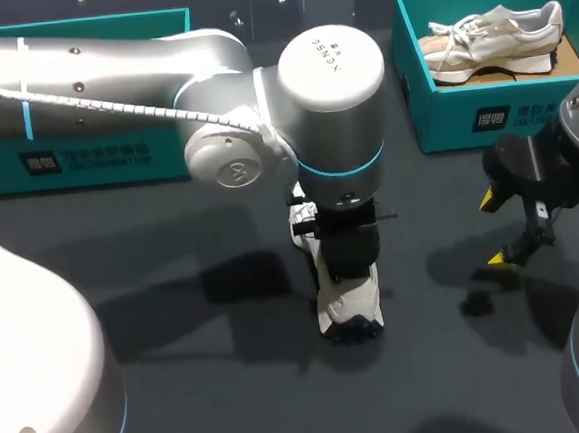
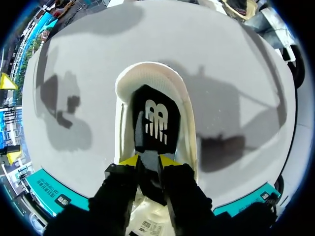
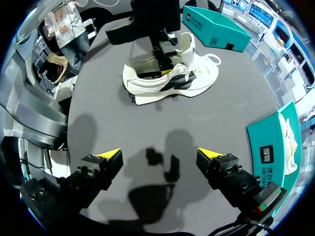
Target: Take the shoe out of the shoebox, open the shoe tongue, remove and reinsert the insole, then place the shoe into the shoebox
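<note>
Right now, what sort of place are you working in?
Probably a robot shoe-handling test bench: a dark grey table, a teal shoebox holding a beige sneaker, and a white sneaker whose black insole lies under my left gripper.

A white trainer (image 1: 349,307) with dark side markings stood upright on its sole near the middle of the dark tabletop (image 1: 234,401). A black insole (image 2: 155,118) with a white logo sat in the shoe's opening, the fingers of the left gripper (image 2: 149,162) parting over one end. A teal shoebox (image 1: 442,114) stood open at the far right, with a second, cream trainer (image 1: 496,35) lying in it.
</note>
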Robot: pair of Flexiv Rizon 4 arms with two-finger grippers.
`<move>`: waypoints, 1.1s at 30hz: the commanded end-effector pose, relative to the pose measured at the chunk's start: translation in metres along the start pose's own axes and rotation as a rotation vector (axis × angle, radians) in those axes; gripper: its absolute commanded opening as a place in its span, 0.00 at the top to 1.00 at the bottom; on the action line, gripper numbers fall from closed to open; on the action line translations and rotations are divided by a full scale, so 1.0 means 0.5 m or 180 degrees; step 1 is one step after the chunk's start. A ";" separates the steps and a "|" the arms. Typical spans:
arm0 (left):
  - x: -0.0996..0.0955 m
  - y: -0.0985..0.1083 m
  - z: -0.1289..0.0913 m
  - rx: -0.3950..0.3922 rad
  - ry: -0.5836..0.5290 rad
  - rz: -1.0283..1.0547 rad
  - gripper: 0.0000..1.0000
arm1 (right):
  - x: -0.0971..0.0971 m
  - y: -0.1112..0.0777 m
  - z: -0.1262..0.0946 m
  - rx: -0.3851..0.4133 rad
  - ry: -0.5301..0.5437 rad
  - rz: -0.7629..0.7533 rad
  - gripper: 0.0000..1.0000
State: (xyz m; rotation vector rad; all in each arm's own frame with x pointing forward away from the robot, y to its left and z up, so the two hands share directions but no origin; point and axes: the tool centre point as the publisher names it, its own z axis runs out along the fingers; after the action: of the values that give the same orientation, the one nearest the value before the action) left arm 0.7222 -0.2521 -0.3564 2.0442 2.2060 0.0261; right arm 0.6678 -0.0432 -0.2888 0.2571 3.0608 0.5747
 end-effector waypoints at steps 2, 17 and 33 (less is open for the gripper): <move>0.000 0.008 0.002 -0.0030 0.0034 -0.0056 0.63 | 0.002 -0.001 0.000 0.0002 -0.0005 -0.0001 0.00; 0.016 0.037 0.001 0.0050 0.0089 -0.0174 0.00 | 0.002 -0.001 0.000 0.0002 -0.0005 -0.0001 0.00; 0.005 0.054 -0.025 0.0216 0.0003 -0.0125 0.00 | 0.002 -0.001 0.000 0.0002 -0.0005 -0.0001 0.00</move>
State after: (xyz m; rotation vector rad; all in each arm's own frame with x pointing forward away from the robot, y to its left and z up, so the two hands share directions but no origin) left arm 0.7441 -0.2496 -0.3439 2.0316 2.2789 -0.0421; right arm 0.6678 -0.0432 -0.2888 0.2571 3.0608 0.5747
